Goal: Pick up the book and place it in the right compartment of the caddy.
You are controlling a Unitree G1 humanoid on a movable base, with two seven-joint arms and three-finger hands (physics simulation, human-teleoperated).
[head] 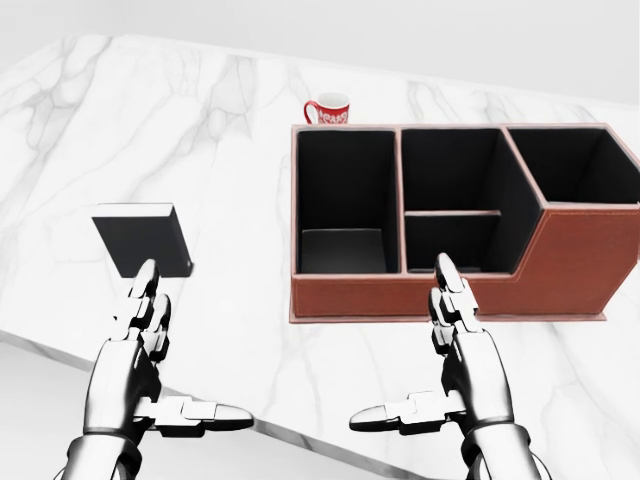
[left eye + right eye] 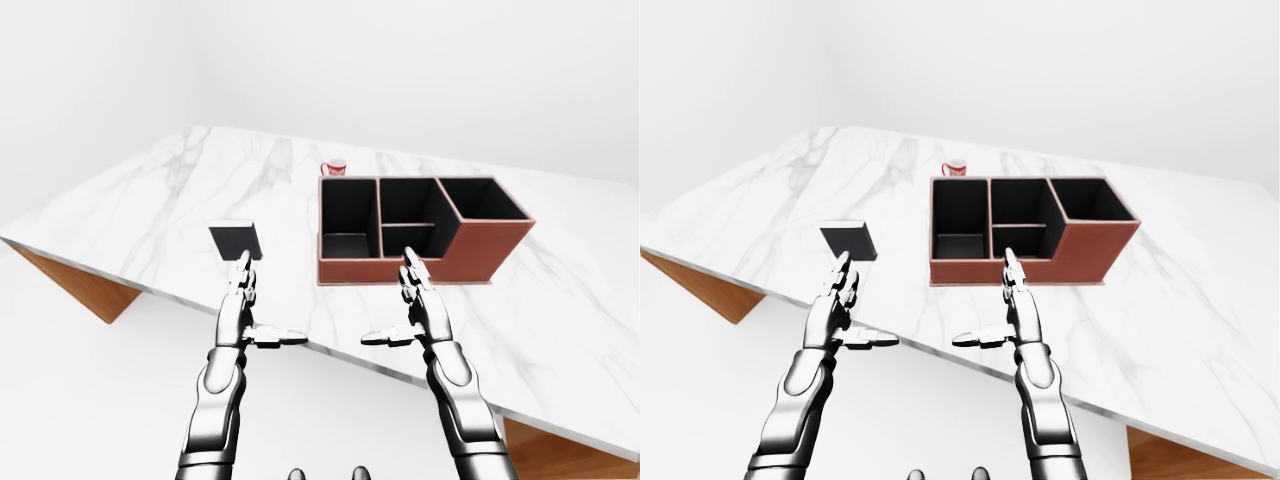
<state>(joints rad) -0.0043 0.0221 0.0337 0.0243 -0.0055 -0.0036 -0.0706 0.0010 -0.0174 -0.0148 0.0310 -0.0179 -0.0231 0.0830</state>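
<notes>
Both hands wide open, approach step; left hand [image 1: 140,340] must reach the book [image 1: 142,238], caddy [image 1: 420,290] waits right.

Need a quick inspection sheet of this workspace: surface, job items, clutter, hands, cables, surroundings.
Surface: white marble-pattern table, wood-coloured underside.
Job's things: black book standing upright on the table, left of the caddy and apart from it; red-brown leather caddy, black-lined; the right compartment looks empty.
Clutter: red-and-white mug just above the caddy in the head view.
Grippers: left hand open, below the book, holding nothing; right hand open, below the caddy.
Cables: nothing seen.
Surroundings: plain white walls and floor.
</notes>
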